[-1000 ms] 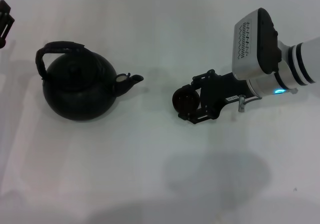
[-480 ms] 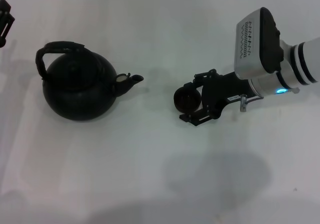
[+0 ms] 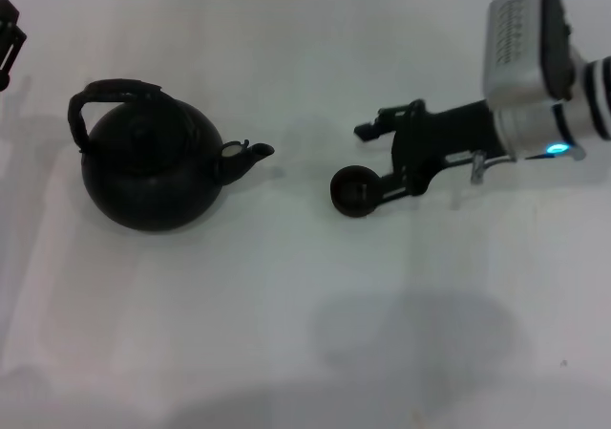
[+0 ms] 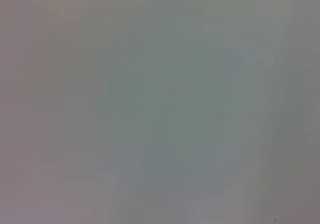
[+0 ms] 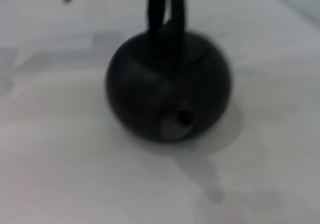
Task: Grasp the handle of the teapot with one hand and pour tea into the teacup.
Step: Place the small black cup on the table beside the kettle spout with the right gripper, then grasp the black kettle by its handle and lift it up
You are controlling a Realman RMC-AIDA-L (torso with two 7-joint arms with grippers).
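The matte black teapot (image 3: 143,166) stands on the white table at the left, its spout (image 3: 250,150) pointing right toward the teacup (image 3: 355,190). Its arched handle (image 3: 113,92) rises over the lid. The tiny dark teacup sits on the table by itself. My right gripper (image 3: 375,161) is open just right of the cup, one finger beside the cup and the other well behind it. The right wrist view shows the teapot (image 5: 167,92) spout-on, with its handle (image 5: 165,4) upright. My left gripper (image 3: 8,32) is parked at the far left edge.
The white table (image 3: 286,333) spreads around both objects. A soft shadow (image 3: 420,338) lies on it at the front right. The left wrist view shows only a blank pale surface (image 4: 160,104).
My right gripper opened off the teacup and drew back to the right and away. The cup stays where it was on the table. The teapot and left arm have not moved.
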